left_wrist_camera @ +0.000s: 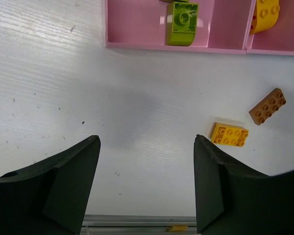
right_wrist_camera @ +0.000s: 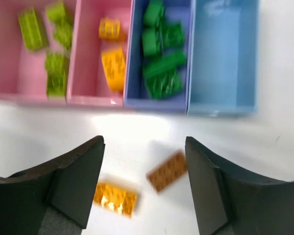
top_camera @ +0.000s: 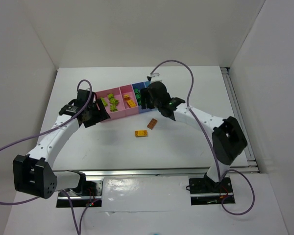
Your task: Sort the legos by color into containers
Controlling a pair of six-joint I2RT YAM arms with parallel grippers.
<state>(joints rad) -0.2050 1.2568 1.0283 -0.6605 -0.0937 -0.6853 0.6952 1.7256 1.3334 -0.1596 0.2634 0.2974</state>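
noting both claws released and empty: the left gripper (left_wrist_camera: 146, 147) hung over bare table (top_camera: 179, 147) with its fingers spread, and the right gripper (right_wrist_camera: 144, 147) likewise stood wide with nothing between its fingers. the containers (right_wrist_camera: 157, 104) formed one joined row. read from 9 o'clock to 3 o'clock in the right wrist view, the first pink bin held lime green legos (right_wrist_camera: 32, 29), the second pink bin yellow-orange legos (right_wrist_camera: 113, 66), the darker blue bin dark green legos (right_wrist_camera: 161, 68), and the light blue bin (right_wrist_camera: 225, 58) held nothing. two pieces lay outside, at about 5 o'clock from the row in the top view: a yellow-orange brick (top_camera: 141, 133) and, near it toward 1 o'clock but not touching, a brown-orange brick (top_camera: 152, 124). sorting was judged nearly complete, with the brown-orange brick probably meant for the light blue bin. the right gripper appeared better placed for it. since that brick lay skewed, the wrist should be turned until the fingers face its long sides, then lowered to flank it close to the table, keeping off the yellow-orange brick. it should be lifted clear of the bin's front wall and released low inside.
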